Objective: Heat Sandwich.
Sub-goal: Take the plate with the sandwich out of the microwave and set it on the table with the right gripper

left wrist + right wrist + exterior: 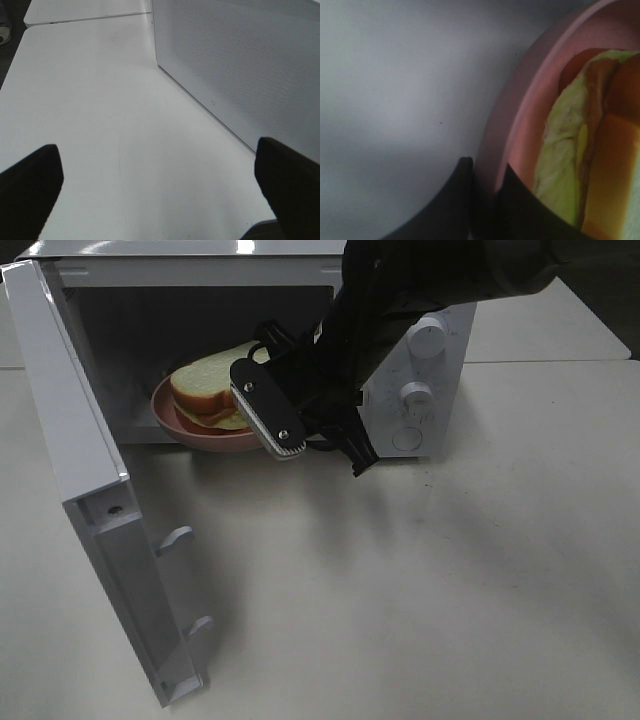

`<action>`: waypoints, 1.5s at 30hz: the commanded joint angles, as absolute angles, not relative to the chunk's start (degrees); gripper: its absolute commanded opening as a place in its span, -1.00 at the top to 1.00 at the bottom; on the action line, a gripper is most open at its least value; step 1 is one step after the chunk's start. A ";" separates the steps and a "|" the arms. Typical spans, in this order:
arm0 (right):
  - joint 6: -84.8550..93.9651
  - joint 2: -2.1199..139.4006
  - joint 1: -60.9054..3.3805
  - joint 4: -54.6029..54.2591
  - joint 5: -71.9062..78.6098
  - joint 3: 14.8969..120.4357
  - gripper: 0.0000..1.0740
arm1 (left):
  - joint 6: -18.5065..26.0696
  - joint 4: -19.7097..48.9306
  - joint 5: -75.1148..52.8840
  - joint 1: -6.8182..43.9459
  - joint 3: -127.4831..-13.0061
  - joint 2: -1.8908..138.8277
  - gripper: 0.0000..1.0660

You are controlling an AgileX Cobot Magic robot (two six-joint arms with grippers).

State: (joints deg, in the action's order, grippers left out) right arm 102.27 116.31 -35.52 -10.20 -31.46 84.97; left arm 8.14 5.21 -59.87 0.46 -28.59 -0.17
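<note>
**Sandwich Handling: Carry by the Plate**

The left tool (155, 190) stands wide open and empty over the white tabletop (100, 125). The right tool (487, 200) is closed on the rim of the round pink plate (515, 100). The white-bread sandwich (205, 390) lies on it, just inside the white microwave (440, 370). It is probably soft, light and loosely stacked; hold the rigid rim, level.

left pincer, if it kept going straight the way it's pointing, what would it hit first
Probably nothing soon: the open left pincer points along the bare table, with the microwave's side wall running beside its path. Depth is unclear, so one finger might graze that wall.
</note>
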 commanded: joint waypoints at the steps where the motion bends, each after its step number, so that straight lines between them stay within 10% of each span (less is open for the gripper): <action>1: 103.48 113.90 -35.52 -11.17 -29.79 83.59 1.00 | 8.08 5.44 -59.53 0.29 -28.59 -1.55 -0.94; 45: 96.26 80.90 -35.52 -6.59 -28.59 49.27 1.00 | 8.08 5.44 -59.53 0.29 -28.59 -1.55 -0.94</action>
State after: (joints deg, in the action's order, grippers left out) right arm 97.40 82.68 -35.75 -7.22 -29.51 49.90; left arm 8.14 5.21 -59.87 0.46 -28.59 -0.17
